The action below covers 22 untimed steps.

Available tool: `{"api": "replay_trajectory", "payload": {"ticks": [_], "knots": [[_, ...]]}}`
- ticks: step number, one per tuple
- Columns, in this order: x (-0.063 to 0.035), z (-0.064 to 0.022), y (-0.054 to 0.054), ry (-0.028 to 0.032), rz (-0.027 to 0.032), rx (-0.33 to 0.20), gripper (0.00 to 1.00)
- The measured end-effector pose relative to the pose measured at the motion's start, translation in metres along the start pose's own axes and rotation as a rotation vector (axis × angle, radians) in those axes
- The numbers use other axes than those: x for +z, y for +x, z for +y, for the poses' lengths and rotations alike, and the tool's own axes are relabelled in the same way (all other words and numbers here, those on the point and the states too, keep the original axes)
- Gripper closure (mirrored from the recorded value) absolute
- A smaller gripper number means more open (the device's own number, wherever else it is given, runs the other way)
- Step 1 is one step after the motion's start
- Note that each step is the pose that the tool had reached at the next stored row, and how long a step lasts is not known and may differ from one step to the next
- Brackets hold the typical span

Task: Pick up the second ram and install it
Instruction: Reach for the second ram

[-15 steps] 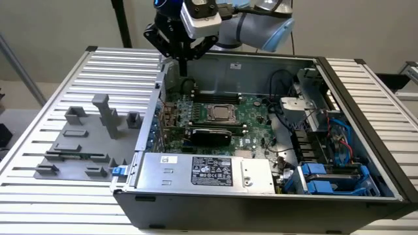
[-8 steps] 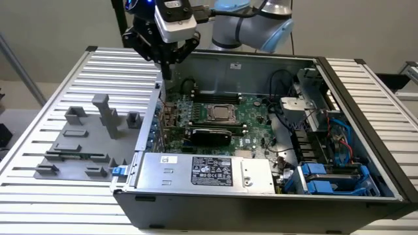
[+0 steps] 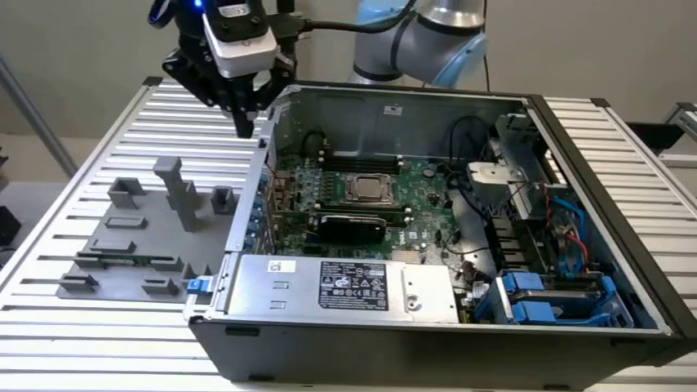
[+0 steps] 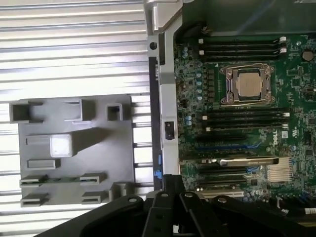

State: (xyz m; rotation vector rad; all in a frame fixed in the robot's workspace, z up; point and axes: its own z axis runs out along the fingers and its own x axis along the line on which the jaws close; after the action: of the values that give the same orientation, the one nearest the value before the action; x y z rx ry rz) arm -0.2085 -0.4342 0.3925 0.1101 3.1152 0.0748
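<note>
Above the case wall (image 3: pixel 248 204), gripper (image 3: pixel 246 122) hangs empty, fingers drawn together; second ram (image 3: pixel 130 261) lies unpicked in grey holder (image 3: pixel 153 241), installation outstanding.

An open computer case (image 3: pixel 403 110) is lying across the middle and right of the exterior view, resting on a slatted metal table (image 3: pixel 65 343). Inside it, a green motherboard (image 3: pixel 427 189) is showing its processor (image 3: pixel 368 189) near frame centre. A grey power supply (image 3: pixel 338 286) is sitting along the lower edge, with blue drive brackets (image 3: pixel 544 298) at lower right. A grey holder tray (image 3: pixel 153 245) is lying at the left.
</note>
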Motion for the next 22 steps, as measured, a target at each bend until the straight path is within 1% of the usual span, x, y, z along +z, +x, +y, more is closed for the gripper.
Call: {"api": "replay_trajectory", "payload": {"ticks": [10,22], "knots": [[0.0020,-0.0097,0.045,0.0013,-0.0002,0.000,1.00],[0.0110,-0.0183,0.099,0.0026,-0.0003,0.000,1.00]]}}
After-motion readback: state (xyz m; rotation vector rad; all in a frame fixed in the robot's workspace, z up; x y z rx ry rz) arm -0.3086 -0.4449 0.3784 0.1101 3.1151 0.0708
